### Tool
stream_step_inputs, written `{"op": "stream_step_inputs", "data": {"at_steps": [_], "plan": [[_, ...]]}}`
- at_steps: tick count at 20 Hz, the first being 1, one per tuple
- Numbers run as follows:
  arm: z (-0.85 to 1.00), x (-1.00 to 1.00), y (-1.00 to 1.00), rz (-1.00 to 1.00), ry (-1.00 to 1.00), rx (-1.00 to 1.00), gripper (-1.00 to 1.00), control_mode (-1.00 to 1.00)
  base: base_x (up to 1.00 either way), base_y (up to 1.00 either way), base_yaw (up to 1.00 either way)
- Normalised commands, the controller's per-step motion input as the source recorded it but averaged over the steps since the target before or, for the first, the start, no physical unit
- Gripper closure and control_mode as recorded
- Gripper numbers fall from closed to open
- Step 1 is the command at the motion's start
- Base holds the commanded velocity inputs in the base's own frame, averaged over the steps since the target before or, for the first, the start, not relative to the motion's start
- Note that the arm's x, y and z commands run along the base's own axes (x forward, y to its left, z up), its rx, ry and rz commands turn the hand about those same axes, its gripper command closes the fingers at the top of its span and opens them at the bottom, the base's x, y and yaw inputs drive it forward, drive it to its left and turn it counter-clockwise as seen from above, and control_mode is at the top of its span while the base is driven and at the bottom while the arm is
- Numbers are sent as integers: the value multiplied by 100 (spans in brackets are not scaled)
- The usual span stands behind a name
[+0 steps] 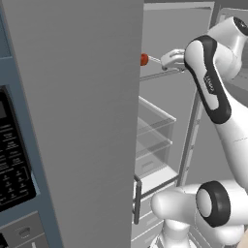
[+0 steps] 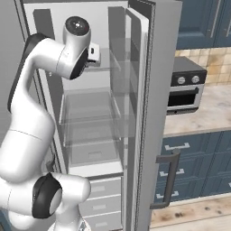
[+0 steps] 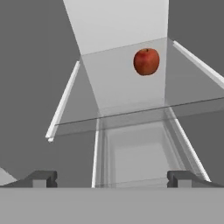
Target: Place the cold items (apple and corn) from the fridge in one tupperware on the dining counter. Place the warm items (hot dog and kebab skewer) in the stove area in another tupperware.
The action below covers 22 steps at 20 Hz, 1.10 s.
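**Apple still on fridge shelf, nothing packed yet**

Apple point(image 3: 146, 61) sits on the glass shelf point(image 3: 131, 87) toward the back of the open fridge point(image 2: 90, 113), right of centre in the hand view; in the left base view a bit of it peeks out past the grey door edge. It lies well apart from the end effector point(image 3: 112, 178), which is released, jaws spread wide with nothing between them, aimed in over the shelf's front edge.

Progress, as I judge it: very early. Apple not grasped. Corn, hot dog, kebab skewer and both tupperwares can't be placed from these views, so all five items look left to do.

Edges and room: the shelf's front glass edge runs across between end effector and apple, with the clear drawers point(image 2: 90, 131) below it. White side rails point(image 3: 63, 103) bound the shelf left and right. Space above the shelf looks open, with a straight line to the apple. Fridge door point(image 1: 77, 121) stands close on the arm's left, the other door point(image 2: 151, 113) on its right, so sideways swing is tight. Stove point(image 2: 185, 90) and bench point(image 2: 203, 113) lie off to the right.
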Motion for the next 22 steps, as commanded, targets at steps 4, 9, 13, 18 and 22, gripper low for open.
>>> {"op": "stream_step_inputs", "data": {"at_steps": [4,9,13,18,22], "plan": [[-4,47,3,0,0,-2,-100,-100,0,0,0],[-1,44,0,0,-1,-1,-100,-100,0,0,0],[-1,43,1,0,-3,0,-100,-100,0,0,0],[-6,32,9,0,-6,0,-100,-100,0,0,0],[-6,36,11,0,-6,-1,-100,-100,0,0,0]]}}
